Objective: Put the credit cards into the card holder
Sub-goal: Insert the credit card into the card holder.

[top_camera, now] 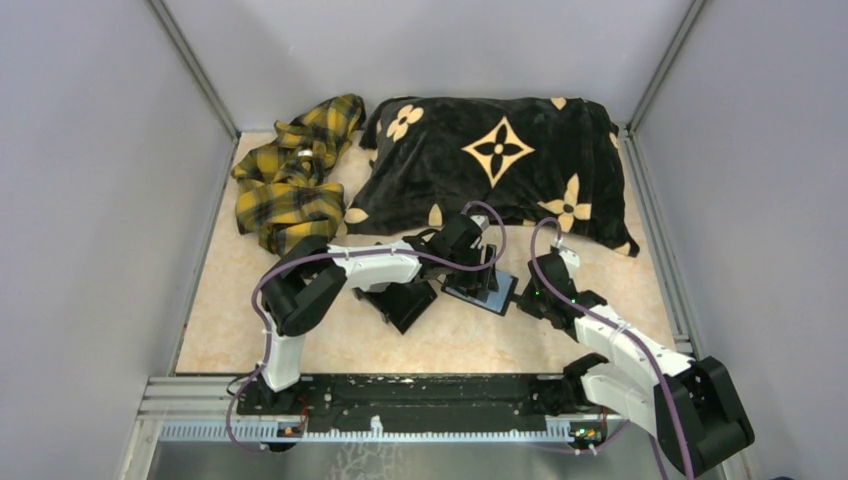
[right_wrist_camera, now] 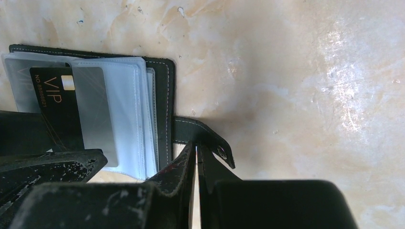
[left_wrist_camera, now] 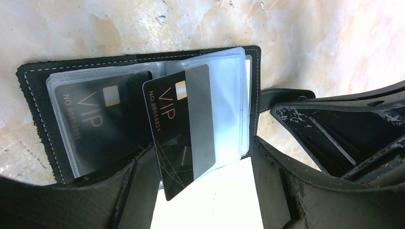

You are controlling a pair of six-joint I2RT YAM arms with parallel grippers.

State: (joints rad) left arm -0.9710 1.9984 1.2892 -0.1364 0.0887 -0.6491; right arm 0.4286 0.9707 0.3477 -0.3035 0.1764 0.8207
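The card holder (left_wrist_camera: 33, 105) lies open and flat on the table (right_wrist_camera: 310, 95), at the centre of the top view, just below the pillow's lower edge. It is black grained leather with pale stitching along the rim, and holds a stack of clear, glossy plastic sleeves. One black credit card (left_wrist_camera: 95, 119) with gold "VIP" lettering sits inside the sleeve on the left. A second card (left_wrist_camera: 177, 129), also black, lies tilted with its right part inside the right-hand sleeve, its lower corner hanging past the holder's bottom edge. The left gripper (left_wrist_camera: 201, 157) stands over that corner with its fingers (left_wrist_camera: 131, 191) wide apart; whether the card touches one I cannot tell. The right gripper (right_wrist_camera: 196, 150) has its scuffed black fingers (right_wrist_camera: 176, 176) nearly together, a thin slit between, tips on the holder's snap strap (right_wrist_camera: 212, 138). The table is glossy marbled beige. Behind lie a plush black pillow (top_camera: 500, 160) with cream flower shapes and a crumpled yellow plaid cloth (top_camera: 290, 180)
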